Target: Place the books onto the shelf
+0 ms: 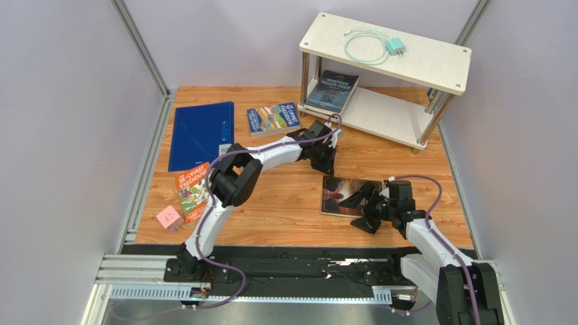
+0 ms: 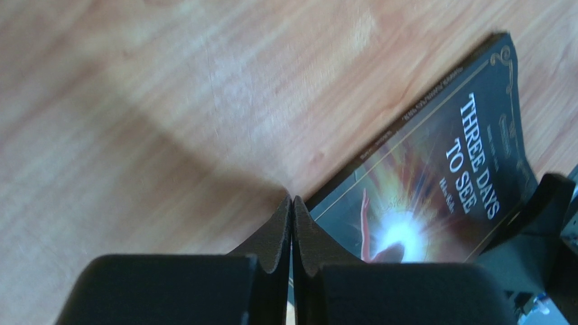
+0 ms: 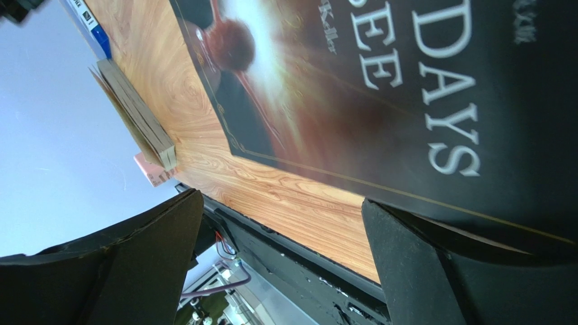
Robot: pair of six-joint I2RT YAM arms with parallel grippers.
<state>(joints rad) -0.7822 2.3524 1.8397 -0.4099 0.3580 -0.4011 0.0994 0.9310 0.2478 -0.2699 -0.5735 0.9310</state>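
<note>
1. Three Days to See (image 1: 347, 194) is lying flat on the worktop (image 1: 271, 203), its near-right edge facing the right tool (image 1: 364, 205), which is gaping wide.
2. The left tool (image 2: 292, 206) is hanging pinched shut, empty, by the book's far-left corner.

Left arm (image 1: 278, 150): white links are joined by rounded black joints.
Right arm (image 1: 434, 238): built alike — white shells, black joints.
Cables (image 1: 230, 266): purple, one is run along each arm.
Left gripper (image 2: 292, 203): black; wedge-shaped fingers (image 2: 275, 233) are tapered thin.
Right gripper (image 3: 281, 223): black; broad matte fingers (image 3: 136, 257), edges worn pale — faintly.
</note>
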